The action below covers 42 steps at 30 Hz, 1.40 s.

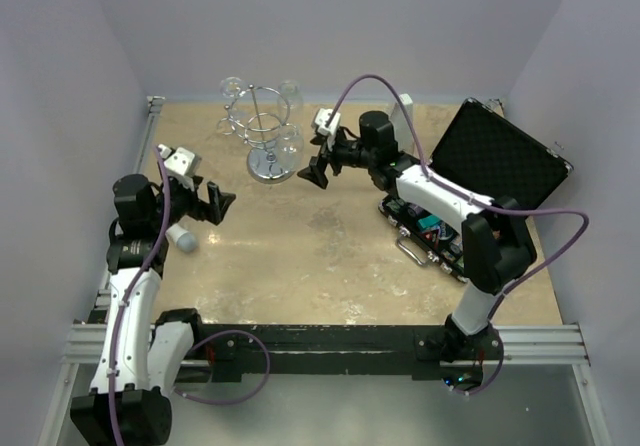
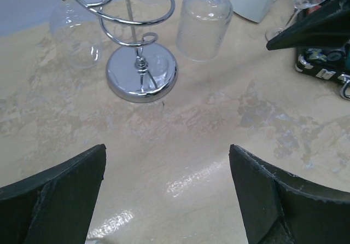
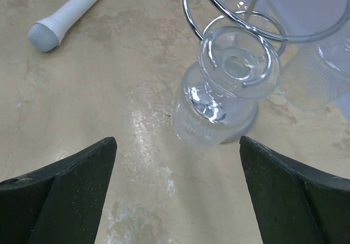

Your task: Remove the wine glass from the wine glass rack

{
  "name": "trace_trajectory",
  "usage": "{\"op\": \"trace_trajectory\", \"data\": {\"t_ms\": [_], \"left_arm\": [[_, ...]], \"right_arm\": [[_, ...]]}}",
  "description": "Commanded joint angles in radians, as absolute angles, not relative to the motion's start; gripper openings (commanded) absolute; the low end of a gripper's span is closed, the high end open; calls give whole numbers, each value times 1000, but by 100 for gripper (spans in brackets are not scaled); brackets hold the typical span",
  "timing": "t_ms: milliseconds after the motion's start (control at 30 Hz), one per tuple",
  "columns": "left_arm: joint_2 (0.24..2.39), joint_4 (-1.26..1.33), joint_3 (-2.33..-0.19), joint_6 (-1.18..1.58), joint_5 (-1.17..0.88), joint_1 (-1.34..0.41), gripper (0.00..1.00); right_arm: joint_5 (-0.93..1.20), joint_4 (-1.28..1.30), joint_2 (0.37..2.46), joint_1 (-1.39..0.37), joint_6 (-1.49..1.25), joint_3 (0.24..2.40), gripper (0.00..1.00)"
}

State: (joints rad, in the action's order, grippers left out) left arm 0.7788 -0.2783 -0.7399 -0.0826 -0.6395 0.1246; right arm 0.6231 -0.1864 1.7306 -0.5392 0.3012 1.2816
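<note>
Since both grippers sit short of the rack, we call this the approach step, with no grasp yet. Nearest us is the left gripper (image 1: 217, 204) at 9 o'clock on the table (image 1: 330, 266), fingers apart, holding nothing. A white mic-like object (image 1: 183, 236) lies just beside it at 7 o'clock.

Further in is the right gripper (image 1: 313, 173), fingers also apart and empty, pointing toward 9 o'clock. Just past it, the wine glass (image 3: 216, 110) hangs bowl-down from a curled arm on the 4 o'clock side of the wine glass rack (image 1: 263, 126). In the right wrist view we see it dead ahead but not yet between the fingers. The rack stands at 11 o'clock on the table. Two more glasses (image 1: 232, 90) hang on its far side. An open black case (image 1: 500, 151) is at 3 o'clock.

Next, we judge, the right gripper should advance around the bowl, close gently, then slide the foot out the arm's open end. A straight lift would likely snag the wire, and the rack could tip.
</note>
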Motion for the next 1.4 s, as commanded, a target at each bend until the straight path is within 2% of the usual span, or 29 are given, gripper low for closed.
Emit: {"op": "trace_trajectory", "data": {"t_ms": [0,733,1033,1367], "left_arm": [[750,-293,-727,-66,-578,150,100],[839,-259,-750,-60,-615,186,99],[870,-239,-752,-80,-606,187,99],[887,-235,-756,-89,-620,189,99]], "right_arm": [[621,-288,1764,-563,259,1350,98],[578,-411,1977,-574,161,1460,97],[585,-422,1996,-574,155,1456,93],[554,-489,1991,-574,129,1422,94]]}}
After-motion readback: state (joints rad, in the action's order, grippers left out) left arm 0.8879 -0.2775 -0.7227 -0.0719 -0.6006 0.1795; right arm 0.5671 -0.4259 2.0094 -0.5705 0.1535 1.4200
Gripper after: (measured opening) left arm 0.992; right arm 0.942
